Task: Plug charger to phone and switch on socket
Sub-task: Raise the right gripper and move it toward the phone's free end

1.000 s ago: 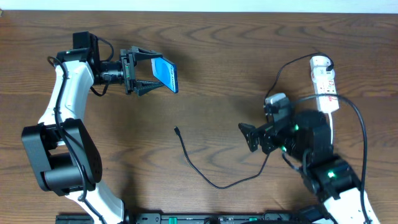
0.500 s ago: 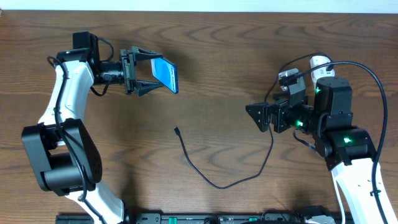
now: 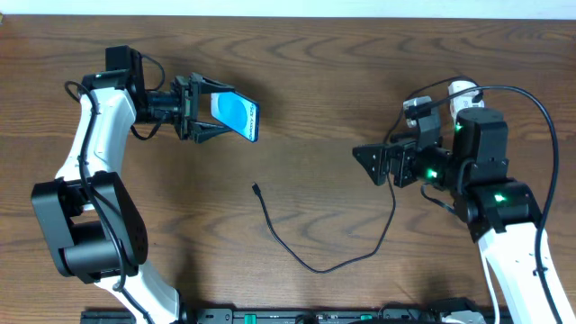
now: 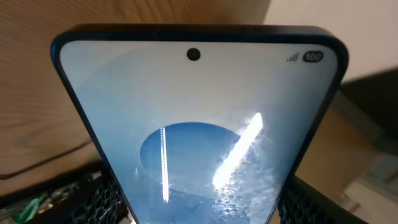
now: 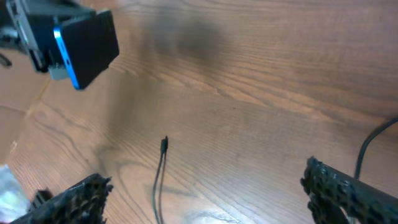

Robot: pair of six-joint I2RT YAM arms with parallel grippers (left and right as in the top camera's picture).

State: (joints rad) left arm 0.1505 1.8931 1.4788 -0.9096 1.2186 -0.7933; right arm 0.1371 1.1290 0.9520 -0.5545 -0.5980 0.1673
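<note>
The phone (image 3: pixel 236 117) hangs above the table at the upper left, blue screen lit, with my left gripper (image 3: pixel 216 111) shut on its two long edges. In the left wrist view the phone (image 4: pixel 205 124) fills the frame between the black fingers (image 4: pixel 102 199). The charger (image 3: pixel 279 236) lies loose on the wood, its small connector tip (image 3: pixel 256 189) mid-table, and its cable curves right toward my right arm. My right gripper (image 3: pixel 365 165) hovers open and points left, well right of the tip. The charger tip (image 5: pixel 164 144) lies ahead of the open right gripper (image 5: pixel 208 196). Only the socket's round white end (image 3: pixel 462 89) shows behind the right arm.
The right arm's own thick black cable (image 3: pixel 531 117) loops over its body and down the right side. Both arm bases stand at the front edge. The right wrist view also catches the phone (image 5: pixel 93 43) up at the far left.
My right arm has swung from the front right toward the back, uncovering the cable there, and its gripper now points left a little higher. The left gripper has tilted the phone slightly.
</note>
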